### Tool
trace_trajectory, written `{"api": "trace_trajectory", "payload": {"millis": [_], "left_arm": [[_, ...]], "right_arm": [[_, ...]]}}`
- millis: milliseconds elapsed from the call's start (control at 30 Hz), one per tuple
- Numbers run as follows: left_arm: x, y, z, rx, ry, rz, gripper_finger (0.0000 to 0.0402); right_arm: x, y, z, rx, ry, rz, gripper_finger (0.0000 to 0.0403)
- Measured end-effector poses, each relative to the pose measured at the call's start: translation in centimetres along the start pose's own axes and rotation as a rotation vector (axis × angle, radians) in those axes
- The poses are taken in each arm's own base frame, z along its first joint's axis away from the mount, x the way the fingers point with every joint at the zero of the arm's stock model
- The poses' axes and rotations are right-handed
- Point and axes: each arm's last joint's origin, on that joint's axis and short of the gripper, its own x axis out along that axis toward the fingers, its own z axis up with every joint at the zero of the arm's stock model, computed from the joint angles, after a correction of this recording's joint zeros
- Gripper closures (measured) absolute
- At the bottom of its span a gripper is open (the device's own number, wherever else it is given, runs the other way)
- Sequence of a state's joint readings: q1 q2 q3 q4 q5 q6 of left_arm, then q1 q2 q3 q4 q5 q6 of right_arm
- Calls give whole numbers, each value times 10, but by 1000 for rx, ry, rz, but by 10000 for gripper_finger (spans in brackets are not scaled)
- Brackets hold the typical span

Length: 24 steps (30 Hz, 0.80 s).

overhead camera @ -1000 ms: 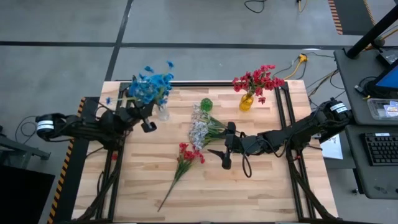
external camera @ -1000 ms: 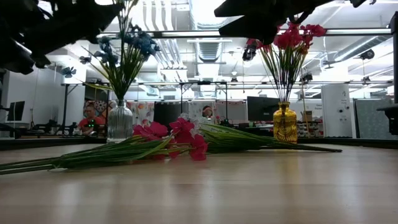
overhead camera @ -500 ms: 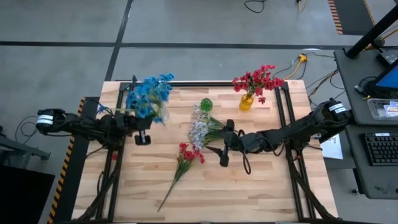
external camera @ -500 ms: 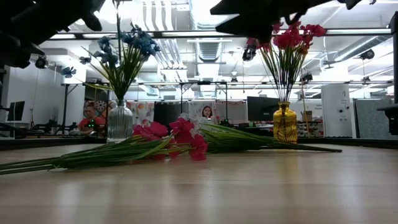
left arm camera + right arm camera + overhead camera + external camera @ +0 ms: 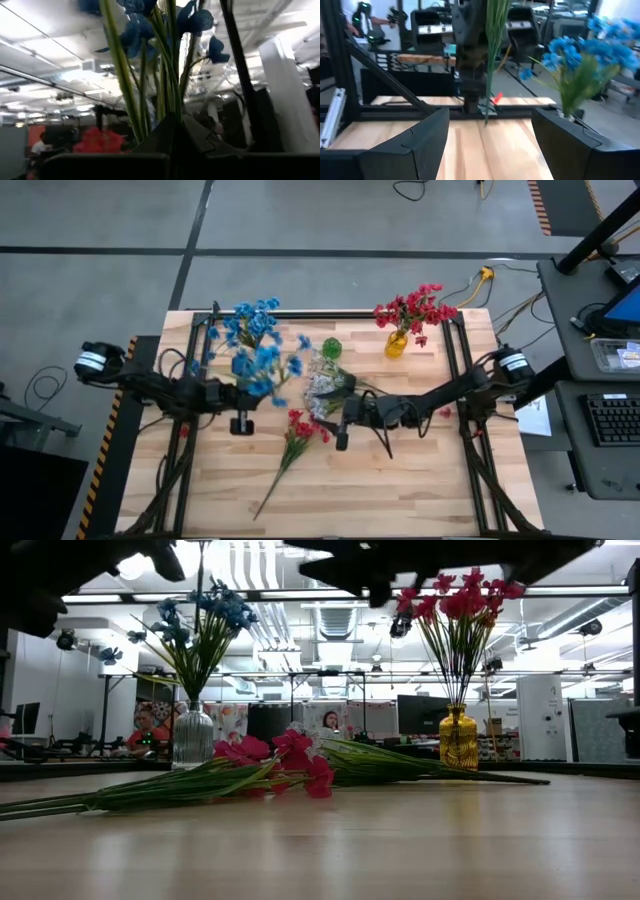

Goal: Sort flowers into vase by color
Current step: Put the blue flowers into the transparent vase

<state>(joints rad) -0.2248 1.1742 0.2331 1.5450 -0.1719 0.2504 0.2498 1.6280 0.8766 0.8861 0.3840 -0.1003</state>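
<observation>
My left gripper (image 5: pixel 240 423) is shut on a blue flower spray (image 5: pixel 264 368), held in the air near the clear vase (image 5: pixel 192 736). That vase holds more blue flowers (image 5: pixel 250 318). A white spray (image 5: pixel 320 387) and a red spray (image 5: pixel 299 430) lie flat on the table. Red flowers (image 5: pixel 413 308) stand in the yellow vase (image 5: pixel 396 344). A small green vase (image 5: pixel 331 347) stands between the two. My right gripper (image 5: pixel 340 438) is open above the table, just right of the red spray, touching nothing. My left gripper pinches the blue spray by its green stems (image 5: pixel 169 107) between the two fingers. The stems rise out of the fingers to the blue blossoms (image 5: pixel 192 22). The spray is lifted clear of the table, and its stem end (image 5: pixel 485 116) hangs below the gripper.
The wooden table (image 5: pixel 420 490) has bare room along its near edge and at its right. Black frame rails (image 5: pixel 452 360) run along both sides. Beyond the far edge, people (image 5: pixel 147 728) sit in the room.
My left gripper has moved toward the near edge and a little to the right, carrying the blue spray away from the clear vase. My right gripper has slid toward the table's left, closer to the red spray. The flowers on the table have not moved.
</observation>
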Motion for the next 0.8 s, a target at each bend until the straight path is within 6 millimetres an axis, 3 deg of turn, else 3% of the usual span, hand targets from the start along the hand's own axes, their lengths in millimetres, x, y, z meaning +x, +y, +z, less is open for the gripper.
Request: {"api": "trace_trajectory", "payload": {"millis": [300,500,667,800], "left_arm": [[31,-22,-17,5,26,-47,402],[43,-27,-25,9,39,-52,402],[47,-30,-28,7,42,-58,402],[45,-30,-28,6,45,-60,402]], "right_arm": [[35,13,5,-58,-29,12,139],[46,17,2,-47,-26,11,172],[48,16,1,-32,-25,5,229],[48,14,-1,-27,-12,4,305]]}}
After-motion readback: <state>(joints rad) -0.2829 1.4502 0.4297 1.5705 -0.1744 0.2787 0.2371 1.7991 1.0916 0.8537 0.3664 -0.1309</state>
